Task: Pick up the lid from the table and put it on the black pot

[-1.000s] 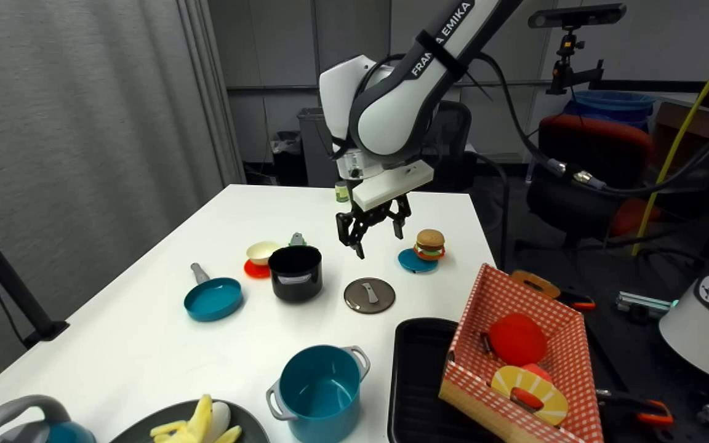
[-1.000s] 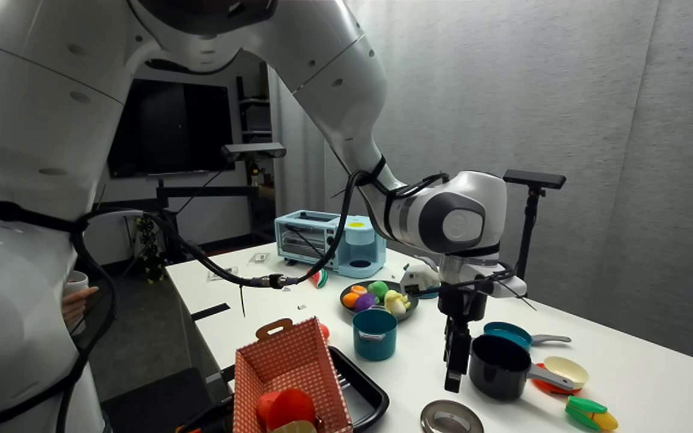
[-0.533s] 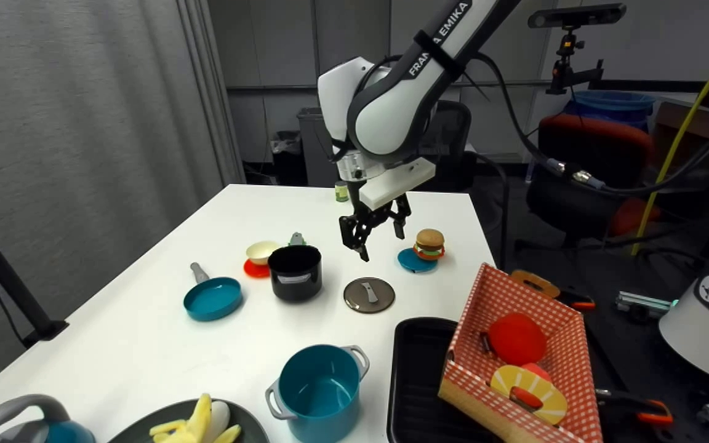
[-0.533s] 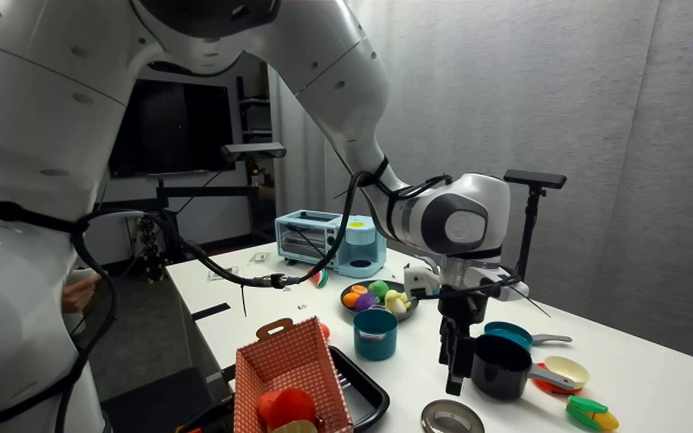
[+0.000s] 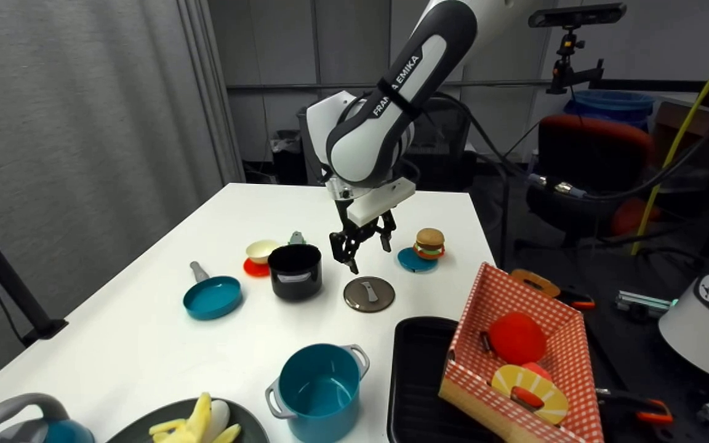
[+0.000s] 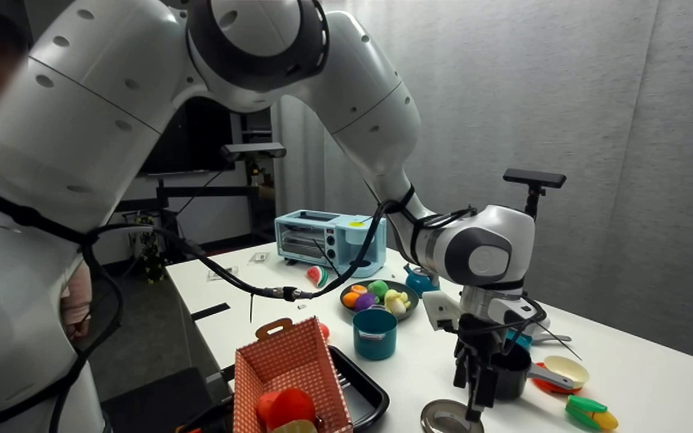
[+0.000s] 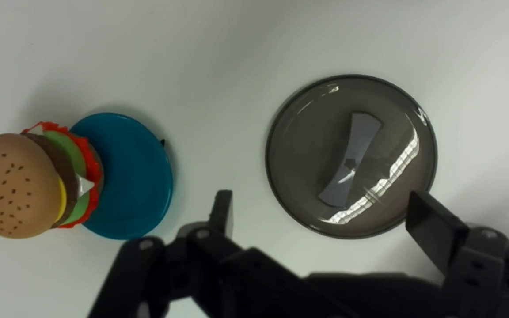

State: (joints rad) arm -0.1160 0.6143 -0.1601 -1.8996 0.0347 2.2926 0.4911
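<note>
Hanging wide, jaws partly hide lid and black pot.

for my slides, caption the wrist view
Open tool hovers near a lid; toy burger and blue disc at picture left.

The lid looks glossy, streaked with reflections — its handle duller, like plastic. The black pot has a soft sheen; the teal disc and toy hamburger look like smooth plastic, the curtain like matt, textured cloth.
</note>
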